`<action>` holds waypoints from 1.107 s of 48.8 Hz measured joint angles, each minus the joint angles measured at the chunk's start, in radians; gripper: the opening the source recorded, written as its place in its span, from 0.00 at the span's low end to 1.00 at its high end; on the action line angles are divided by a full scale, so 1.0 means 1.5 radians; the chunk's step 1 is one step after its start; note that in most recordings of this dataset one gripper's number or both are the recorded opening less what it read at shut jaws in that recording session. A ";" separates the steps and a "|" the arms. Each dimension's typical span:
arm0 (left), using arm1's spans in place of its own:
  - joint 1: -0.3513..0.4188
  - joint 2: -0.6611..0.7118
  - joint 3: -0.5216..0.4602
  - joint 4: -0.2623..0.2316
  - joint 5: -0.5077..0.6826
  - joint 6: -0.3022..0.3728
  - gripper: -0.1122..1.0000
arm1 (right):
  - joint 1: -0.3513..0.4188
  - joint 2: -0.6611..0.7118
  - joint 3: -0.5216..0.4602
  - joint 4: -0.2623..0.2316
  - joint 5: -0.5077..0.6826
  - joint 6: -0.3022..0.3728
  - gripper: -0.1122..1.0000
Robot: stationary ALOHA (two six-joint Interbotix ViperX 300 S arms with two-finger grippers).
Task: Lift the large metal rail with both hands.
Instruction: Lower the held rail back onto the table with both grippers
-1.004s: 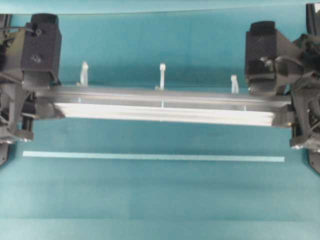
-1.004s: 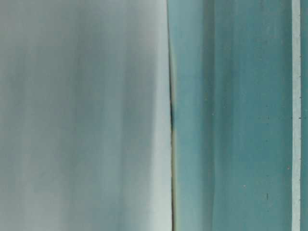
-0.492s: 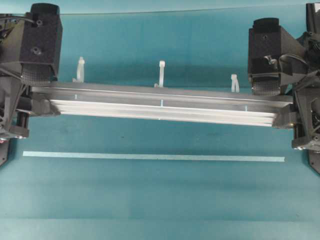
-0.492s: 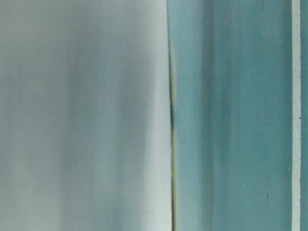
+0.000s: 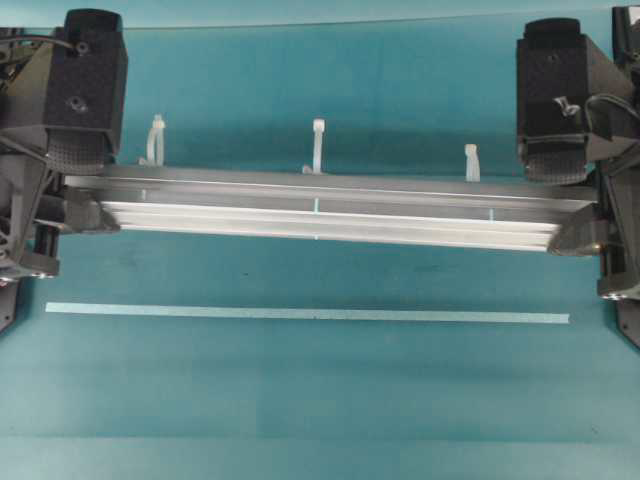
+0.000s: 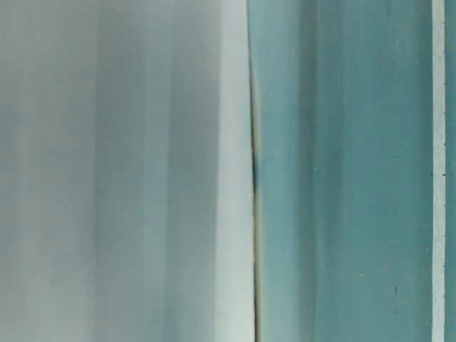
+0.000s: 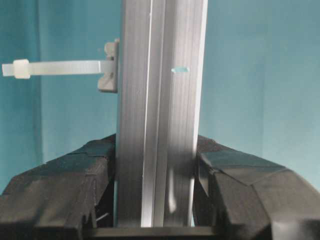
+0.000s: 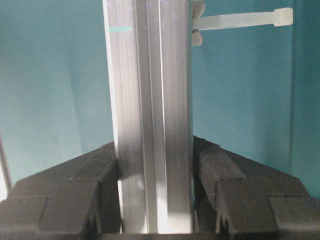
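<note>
- Overhead exterior: large metal rail spans nearly the full width, its near-left end at the left gripper, far-right end at the right gripper. Three white zip ties stick out from its far edge. Pale tape strip lies on the teal table, well apart from the rail on the near side. Rail looks off the surface, a shadow band under it; judged mid-lift, both ends roughly level.
- Table-level exterior: a blurred grey mass fills the left half, too close to identify; teal table and tape strip on the right. Nothing useful on the grip.
- Left wrist: black fingers press both sides of the rail; left gripper is clamped on the rail. One zip tie pokes out sideways.
- Right wrist: same picture, fingers tight against the rail; right gripper is grasping the rail. Zip tie near the top.
- Next move, judged: raise both arms together at an equal rate, keep ends level so the rail doesn't twist or slip out.
</note>
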 measured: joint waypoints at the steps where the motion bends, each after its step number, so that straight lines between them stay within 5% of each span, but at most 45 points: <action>1: -0.001 0.000 0.000 0.000 0.001 0.000 0.43 | 0.000 0.000 0.000 0.000 0.000 -0.001 0.44; 16: 0.001 0.000 0.014 0.000 -0.021 -0.001 0.43 | 0.001 -0.001 0.035 -0.001 -0.001 0.000 0.44; 27: 0.001 0.004 0.109 0.000 -0.075 -0.005 0.43 | 0.002 0.001 0.133 -0.001 -0.036 -0.001 0.44; 54: 0.006 0.009 0.338 0.000 -0.307 -0.007 0.43 | 0.000 -0.011 0.369 -0.018 -0.288 0.000 0.44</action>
